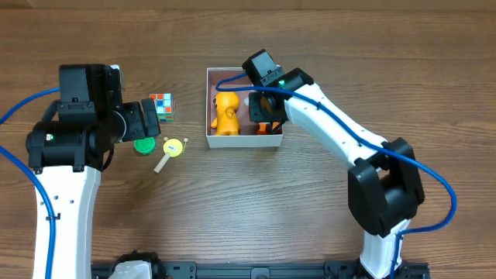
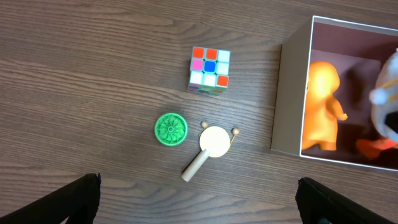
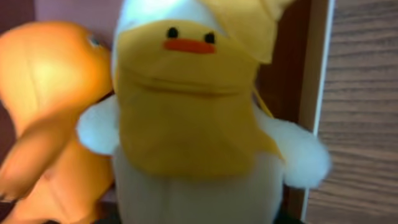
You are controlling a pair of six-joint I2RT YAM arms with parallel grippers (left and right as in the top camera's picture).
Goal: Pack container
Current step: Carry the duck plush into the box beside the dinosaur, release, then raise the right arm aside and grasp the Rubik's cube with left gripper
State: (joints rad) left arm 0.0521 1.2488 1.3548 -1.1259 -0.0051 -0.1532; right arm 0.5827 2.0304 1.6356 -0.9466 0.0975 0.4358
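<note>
Wooden tabletop (image 1: 232,225), container (image 1: 242,140) at far centre; left claw (image 2: 199,190) gapes empty, right claw (image 1: 263,108) over the plush duck (image 3: 186,124), grip unclear. Released crooked, the duck might straddle the right wall.

The worktop (image 2: 93,74) is finished in matt wood grain. The container (image 2: 289,93) is made of matt cardboard; inside it a fluffy cloth duck (image 3: 193,124) is seen.

1. Overhead: I look straight down, far off, on the whole table (image 1: 232,225).
2. Left wrist: I face down from mid-height; shares the container (image 2: 288,93) with overhead.
3. Right wrist: very close on a plush duck (image 3: 193,112).
</note>
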